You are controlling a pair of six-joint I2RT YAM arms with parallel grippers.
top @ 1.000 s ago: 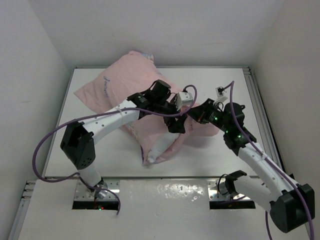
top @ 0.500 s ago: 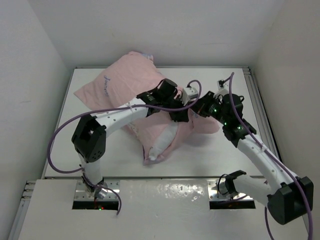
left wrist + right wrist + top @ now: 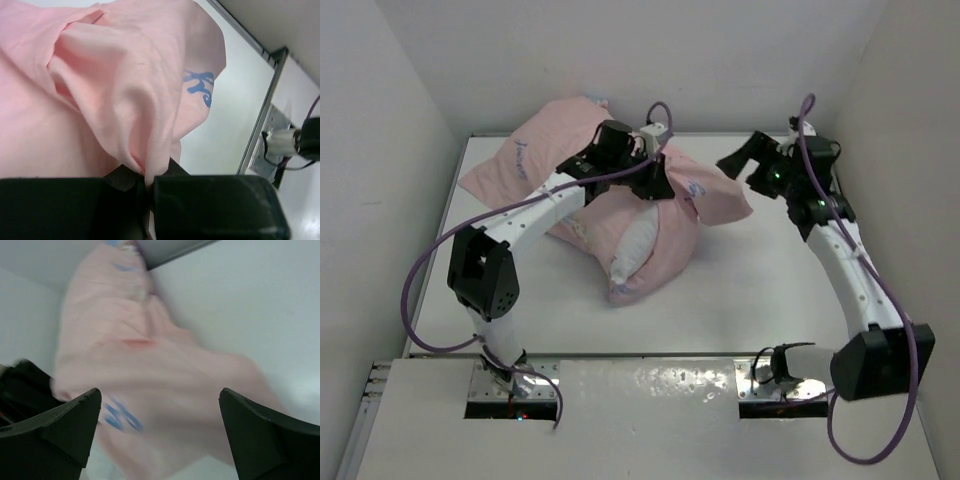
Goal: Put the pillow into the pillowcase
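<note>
top view, look: the pillowcase [image 3: 570, 165] shows its pale pink side with small blue lettering [image 3: 524, 156]. It lies rumpled and puffed over the pillow [image 3: 635, 245], whose plain white corner shows at the cloth's opening.
top view, place: both lie on the far half of the white desk [image 3: 770, 290], left of centre.
top view, direction: the pink bulk stretches from the far left toward the right. The bare white strip of pillow runs toward the near edge, tilted slightly left, with its corner nearest the arms.
top view, left fingers [image 3: 657, 183]: holding the pink cloth up near its middle.
top view, right fingers [image 3: 735, 160]: spread apart, just beside the case's right-hand flap and touching nothing.
left wrist view: the left fingers [image 3: 210, 205] are pressed together, pinching 1 fold of the pillowcase [image 3: 125, 100]. Blue lettering sits on the cloth beyond.
right wrist view: the right fingers [image 3: 55, 425] stand wide with nothing gripped. The pillowcase [image 3: 165, 375] lies beyond them, blurred, pink with blue marks.
</note>
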